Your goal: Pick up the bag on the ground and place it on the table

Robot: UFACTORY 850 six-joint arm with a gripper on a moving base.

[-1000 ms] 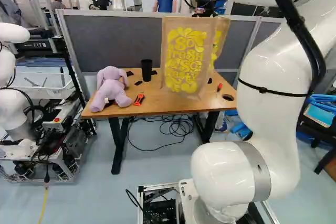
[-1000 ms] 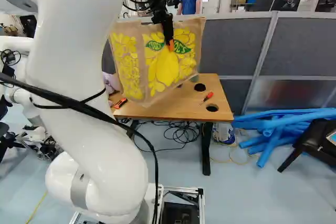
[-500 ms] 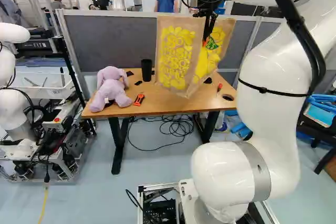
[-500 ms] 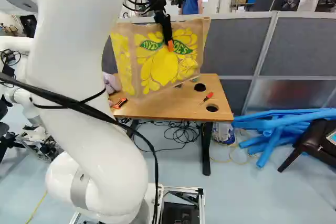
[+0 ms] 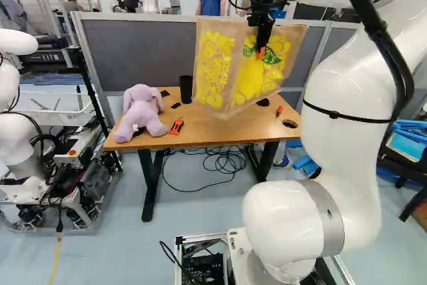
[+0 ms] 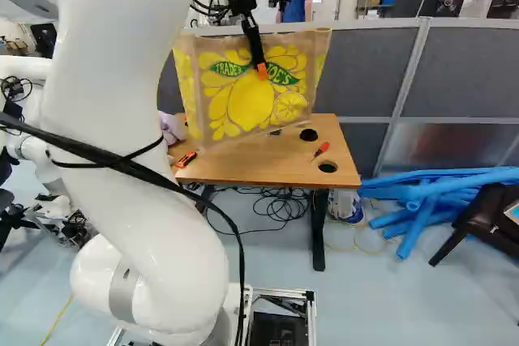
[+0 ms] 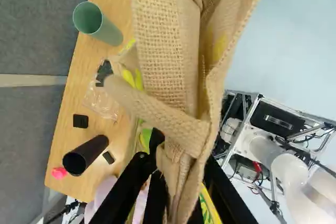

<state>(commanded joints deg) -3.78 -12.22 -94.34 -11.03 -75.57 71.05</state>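
Plush toy (image 5: 141, 113) on left of table (image 5: 220, 138); black cup (image 5: 185, 89) right of it, far side. Next right, bag (image 6: 243, 111) hangs above table; gripper (image 6: 262, 71) nearly closed, pinching its rim cloth, likely so the base lands first. Right end: red-handled tool (image 6: 320, 151).

The wide tan burlap bag (image 6: 284, 103) above the rectangular orange-brown wooden table (image 5: 193, 133) is patterned with yellow fruit and green leaves. On the table, the floppy-eared plush toy (image 5: 142, 115) is lilac; behind it, the flat fabric partition (image 5: 153, 48) is grey.
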